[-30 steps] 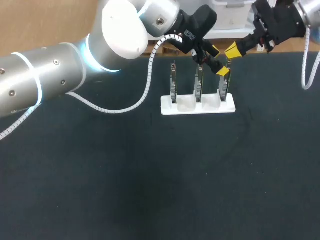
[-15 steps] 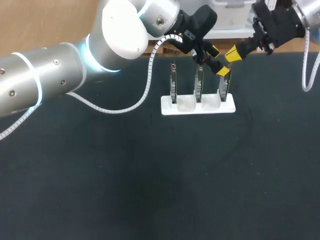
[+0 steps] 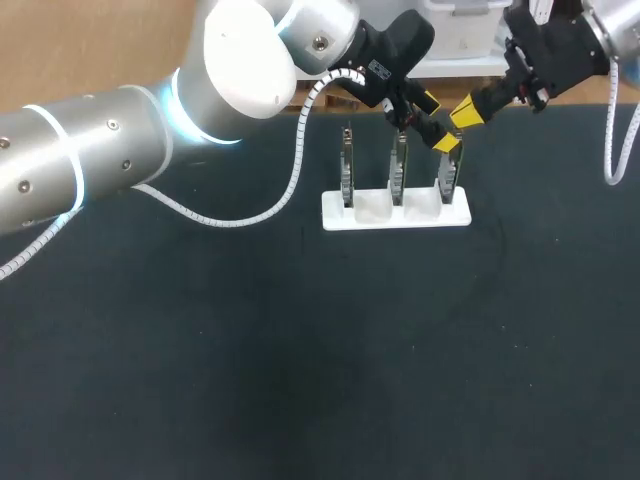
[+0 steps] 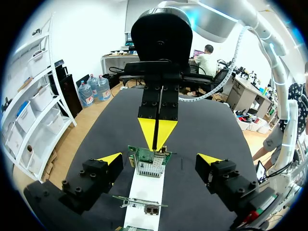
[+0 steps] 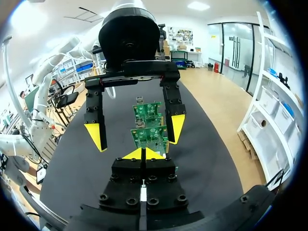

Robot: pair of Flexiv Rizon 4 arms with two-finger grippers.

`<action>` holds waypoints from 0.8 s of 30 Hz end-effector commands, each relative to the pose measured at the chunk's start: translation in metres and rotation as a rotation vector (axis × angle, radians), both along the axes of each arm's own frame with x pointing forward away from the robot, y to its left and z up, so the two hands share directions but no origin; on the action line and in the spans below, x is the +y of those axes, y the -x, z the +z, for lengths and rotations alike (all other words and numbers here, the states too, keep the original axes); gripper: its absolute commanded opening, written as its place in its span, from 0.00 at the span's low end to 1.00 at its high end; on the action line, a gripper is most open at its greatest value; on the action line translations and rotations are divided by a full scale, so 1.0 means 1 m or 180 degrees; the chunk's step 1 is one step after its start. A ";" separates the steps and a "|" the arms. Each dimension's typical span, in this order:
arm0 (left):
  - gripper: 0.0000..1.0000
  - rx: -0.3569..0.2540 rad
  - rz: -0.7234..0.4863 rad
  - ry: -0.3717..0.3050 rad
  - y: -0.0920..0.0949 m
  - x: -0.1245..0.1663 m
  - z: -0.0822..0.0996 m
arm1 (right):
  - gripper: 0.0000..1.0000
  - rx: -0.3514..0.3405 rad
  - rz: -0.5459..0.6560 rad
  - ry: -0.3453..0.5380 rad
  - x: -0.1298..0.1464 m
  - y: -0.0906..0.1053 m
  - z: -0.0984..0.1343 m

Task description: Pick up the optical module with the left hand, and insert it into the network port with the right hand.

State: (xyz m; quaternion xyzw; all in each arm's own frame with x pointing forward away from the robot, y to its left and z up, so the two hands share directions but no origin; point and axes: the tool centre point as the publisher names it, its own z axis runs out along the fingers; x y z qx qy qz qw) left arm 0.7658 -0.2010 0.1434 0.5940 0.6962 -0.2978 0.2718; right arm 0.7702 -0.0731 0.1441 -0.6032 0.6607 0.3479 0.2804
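Black table [image 3: 300, 350]: network card [image 4: 153, 162] between spread left jaws

The bench [image 3: 300, 370] wears a matt black, cloth-like cover with no shine. On it, the low white rectangular stand [image 3: 395, 213] looks like smooth plastic with a dull sheen. The green circuit cards [image 4: 150, 161] have a lacquered face studded with bright metal parts, and thin bare-metal brackets [image 4: 140, 202]. The silver left arm [image 3: 90, 150] has a satin metal shell, a glossy white cap [image 3: 247, 60] and a white coiled plastic cable [image 3: 290, 185]. Its fingers [image 4: 91, 180] are matt black bolted blocks with smooth yellow tips [image 4: 110, 158].
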 end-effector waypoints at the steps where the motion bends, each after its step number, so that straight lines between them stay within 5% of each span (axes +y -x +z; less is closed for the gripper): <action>1: 1.00 0.0002 -0.0009 0.0002 -0.001 0.000 0.000 | 0.00 0.0009 0.0002 0.0009 0.001 0.000 -0.005; 24: 1.00 0.0002 -0.0009 0.0002 -0.001 0.000 0.000 | 0.00 0.0068 0.0021 0.0029 0.002 0.002 -0.014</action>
